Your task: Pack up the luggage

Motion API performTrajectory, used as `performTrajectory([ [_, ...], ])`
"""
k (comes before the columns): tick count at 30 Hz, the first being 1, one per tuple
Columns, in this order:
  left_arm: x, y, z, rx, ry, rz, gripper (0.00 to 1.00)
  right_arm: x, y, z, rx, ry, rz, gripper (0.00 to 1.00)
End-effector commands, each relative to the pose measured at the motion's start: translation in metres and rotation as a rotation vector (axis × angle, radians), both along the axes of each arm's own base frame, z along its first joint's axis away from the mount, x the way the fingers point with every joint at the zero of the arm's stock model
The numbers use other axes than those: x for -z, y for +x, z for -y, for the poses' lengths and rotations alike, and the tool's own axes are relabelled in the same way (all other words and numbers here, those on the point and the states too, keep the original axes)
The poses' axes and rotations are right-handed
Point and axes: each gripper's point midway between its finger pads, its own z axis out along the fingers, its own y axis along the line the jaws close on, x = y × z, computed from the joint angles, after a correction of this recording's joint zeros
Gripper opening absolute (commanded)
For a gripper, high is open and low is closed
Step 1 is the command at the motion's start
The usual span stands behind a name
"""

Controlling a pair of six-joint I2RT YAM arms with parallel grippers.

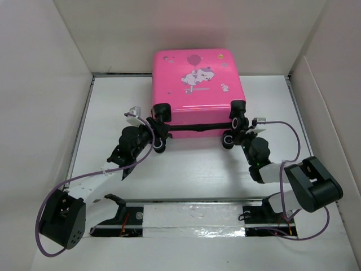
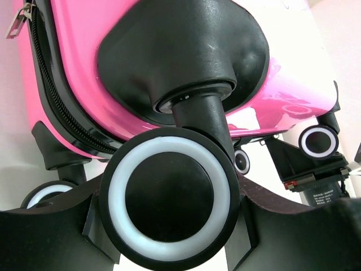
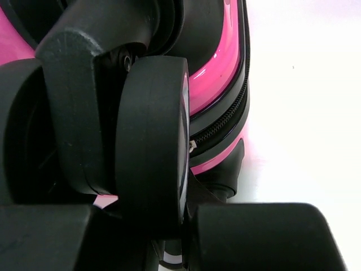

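The luggage (image 1: 194,84) is a bright-pink hard-shell suitcase with a cartoon animal and balloon print. It lies flat and zipped shut at the back middle of the white table, wheels toward me. My left gripper (image 1: 156,135) is at its near-left corner, jaws on either side of a black wheel with a white ring (image 2: 169,195), and looks shut on it. My right gripper (image 1: 237,134) is at the near-right corner, and its fingers press the two faces of another black wheel (image 3: 152,141). The pink shell shows in the left wrist view (image 2: 73,56) and the right wrist view (image 3: 217,79).
White walls (image 1: 39,113) close in the table on the left, back and right. A shiny taped strip (image 1: 192,217) runs between the arm bases at the near edge. A metal zipper pull (image 2: 20,20) hangs at the case's edge. Purple cables loop beside both arms.
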Motion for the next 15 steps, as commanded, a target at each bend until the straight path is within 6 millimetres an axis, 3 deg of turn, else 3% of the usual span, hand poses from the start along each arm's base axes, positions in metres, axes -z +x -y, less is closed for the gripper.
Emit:
performTrajectory([
  [1, -0.084, 0.01, 0.0, -0.012, -0.127, 0.255, 0.0, -0.041, 0.015, 0.012, 0.085, 0.069, 0.139, 0.0],
  [4, -0.082, 0.01, 0.002, 0.001, -0.127, 0.251, 0.0, -0.039, 0.01, 0.008, 0.082, 0.071, 0.148, 0.0],
  [7, -0.083, 0.008, 0.007, 0.026, -0.147, 0.249, 0.0, -0.036, 0.001, -0.016, 0.037, 0.072, 0.152, 0.0],
  [8, -0.086, 0.009, 0.009, 0.03, -0.158, 0.26, 0.0, -0.032, -0.008, -0.042, -0.019, 0.074, 0.149, 0.0],
  [11, -0.088, 0.007, 0.024, 0.094, -0.195, 0.261, 0.0, -0.024, -0.016, -0.079, -0.031, 0.068, 0.152, 0.0],
  [12, -0.089, 0.005, 0.03, 0.118, -0.208, 0.256, 0.0, -0.028, -0.026, -0.108, -0.082, 0.077, 0.17, 0.0],
  [14, -0.087, 0.008, 0.034, 0.109, -0.199, 0.248, 0.0, -0.027, -0.031, -0.126, -0.079, 0.087, 0.179, 0.0],
  [15, -0.088, 0.006, 0.036, 0.109, -0.194, 0.249, 0.0, -0.017, -0.038, -0.143, -0.115, 0.088, 0.154, 0.0],
])
